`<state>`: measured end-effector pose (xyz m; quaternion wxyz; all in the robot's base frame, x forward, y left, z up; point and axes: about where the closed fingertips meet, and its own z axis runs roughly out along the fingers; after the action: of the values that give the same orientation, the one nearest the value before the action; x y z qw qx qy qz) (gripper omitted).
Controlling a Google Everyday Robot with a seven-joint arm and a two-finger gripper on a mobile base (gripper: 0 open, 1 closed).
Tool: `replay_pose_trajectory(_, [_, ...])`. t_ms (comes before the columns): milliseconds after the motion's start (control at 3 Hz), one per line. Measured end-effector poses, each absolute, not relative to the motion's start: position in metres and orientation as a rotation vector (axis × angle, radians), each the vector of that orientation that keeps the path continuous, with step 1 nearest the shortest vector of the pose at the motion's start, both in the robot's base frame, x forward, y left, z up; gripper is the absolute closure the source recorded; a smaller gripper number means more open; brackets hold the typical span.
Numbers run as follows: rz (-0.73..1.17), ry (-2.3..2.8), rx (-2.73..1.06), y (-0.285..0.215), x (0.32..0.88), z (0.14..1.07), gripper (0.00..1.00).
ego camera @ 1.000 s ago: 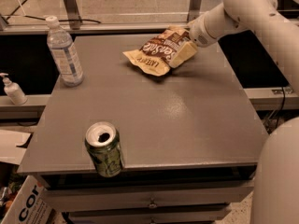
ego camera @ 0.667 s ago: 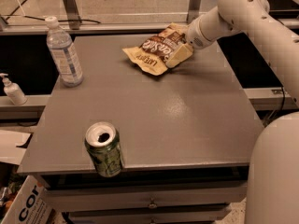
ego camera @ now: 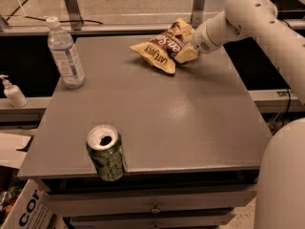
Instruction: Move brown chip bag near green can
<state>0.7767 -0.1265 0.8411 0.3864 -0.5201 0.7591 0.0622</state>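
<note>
The brown chip bag with a cream-yellow band lies at the far middle of the grey table, its right end raised. My gripper comes in from the right at the far side and is closing on that right end of the bag. The green can stands upright near the table's front left edge, its silver top open, far from the bag.
A clear plastic water bottle stands at the table's far left. A small pump dispenser sits on a ledge left of the table. A cardboard box is on the floor at lower left. My white arm spans the right side.
The gripper has come down slightly, and it and the bag's right end have shifted a little toward the left. The can and the bottle have not moved.
</note>
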Motion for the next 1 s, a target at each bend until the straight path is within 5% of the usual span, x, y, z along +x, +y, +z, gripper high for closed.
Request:
replay_pose_trajectory(333, [0.136, 1.920, -1.278, -0.143, 0.769, 0.858, 0.88])
replay_pose_trajectory(667, [0.119, 1.878, -1.232, -0.158, 0.755, 0.893, 1.00])
replay_pose_trajectory(1000, [0.115, 1.835, -1.226, -0.172, 0.722, 0.919, 1.00])
